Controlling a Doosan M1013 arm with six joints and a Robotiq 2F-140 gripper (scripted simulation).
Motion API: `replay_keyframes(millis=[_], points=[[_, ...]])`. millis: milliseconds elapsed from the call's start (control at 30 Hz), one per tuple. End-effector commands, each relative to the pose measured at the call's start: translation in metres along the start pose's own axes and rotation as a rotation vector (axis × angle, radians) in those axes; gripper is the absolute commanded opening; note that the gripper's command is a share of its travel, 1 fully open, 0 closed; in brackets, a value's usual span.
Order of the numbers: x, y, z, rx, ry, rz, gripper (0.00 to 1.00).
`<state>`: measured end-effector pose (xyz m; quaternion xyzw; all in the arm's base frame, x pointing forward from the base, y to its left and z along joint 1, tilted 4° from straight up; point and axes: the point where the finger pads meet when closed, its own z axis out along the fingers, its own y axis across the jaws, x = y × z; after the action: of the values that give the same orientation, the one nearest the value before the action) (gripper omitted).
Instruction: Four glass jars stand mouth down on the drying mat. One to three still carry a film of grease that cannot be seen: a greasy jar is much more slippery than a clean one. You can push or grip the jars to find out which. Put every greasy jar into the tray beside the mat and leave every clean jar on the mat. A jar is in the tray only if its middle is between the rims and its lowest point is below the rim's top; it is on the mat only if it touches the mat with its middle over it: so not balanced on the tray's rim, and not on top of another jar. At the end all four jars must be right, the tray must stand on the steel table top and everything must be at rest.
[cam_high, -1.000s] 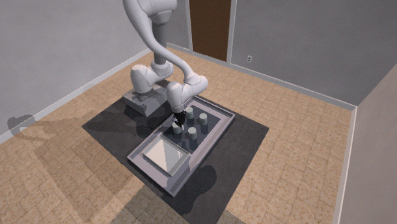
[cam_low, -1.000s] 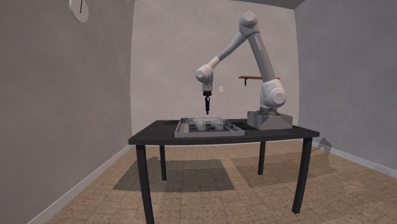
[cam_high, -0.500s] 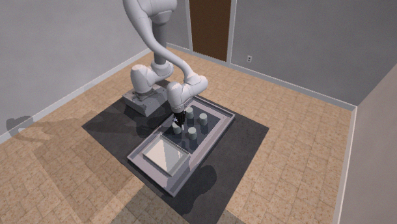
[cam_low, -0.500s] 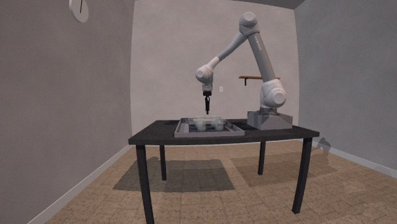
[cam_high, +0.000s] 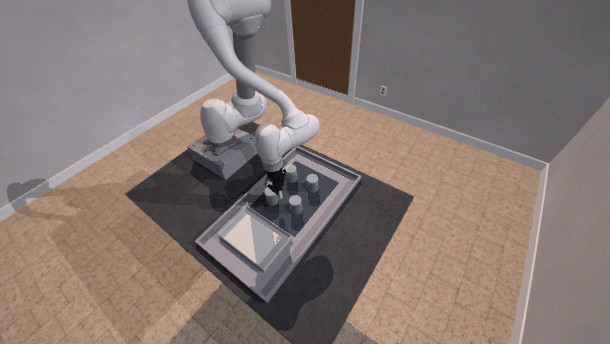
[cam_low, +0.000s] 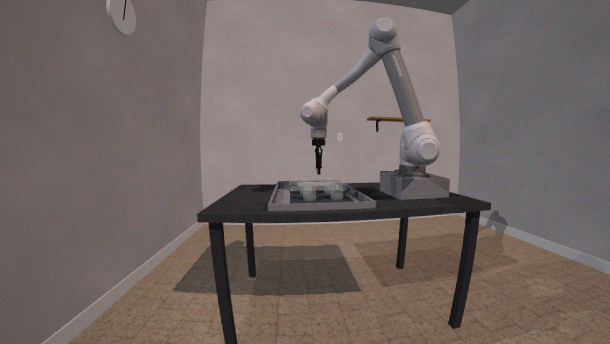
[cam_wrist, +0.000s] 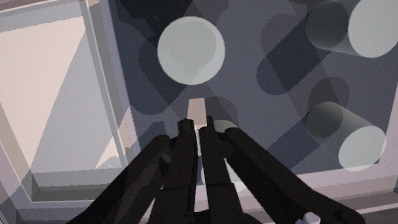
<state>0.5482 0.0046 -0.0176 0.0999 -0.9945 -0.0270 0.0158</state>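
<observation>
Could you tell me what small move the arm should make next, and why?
Probably lower straight down beside the nearest jar, ready to nudge it sideways. The gripper is shut and holds nothing, hanging just above the jars in the exterior view, and all four jars stand on the dark mat while the tray holds none, so no jar looks sorted yet.

Jars (cam_high: 296, 204): four, pale translucent glass, smooth, faintly frosted. Drying mat (cam_high: 327, 186): dark grey, matt. Tray (cam_high: 231, 245): light grey, smooth, pale interior catching light. Table top (cam_high: 330, 212): grey steel, satin sheen, raised rims. Gripper (cam_wrist: 199, 127): black, matt, fingers closed together. Arm (cam_low: 400, 75): white, smooth, slightly glossy. Floor (cam_high: 450, 210): tan mottled tile.
</observation>
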Motion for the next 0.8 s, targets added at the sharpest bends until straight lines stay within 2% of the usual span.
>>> replay_keyframes(millis=[0,67,267,300,567,633,767], points=[[0.000,0.000,-0.022,0.000,0.000,0.000,0.00],[0.000,0.000,-0.022,0.000,0.000,0.000,0.00],[0.000,0.000,-0.068,0.000,0.000,0.000,0.00],[0.000,0.000,-0.068,0.000,0.000,0.000,0.00],[0.004,0.064,-0.068,0.000,0.000,0.000,0.00],[0.004,0.064,-0.068,0.000,0.000,0.000,0.00],[0.006,0.096,-0.068,0.000,0.000,0.000,0.00]])
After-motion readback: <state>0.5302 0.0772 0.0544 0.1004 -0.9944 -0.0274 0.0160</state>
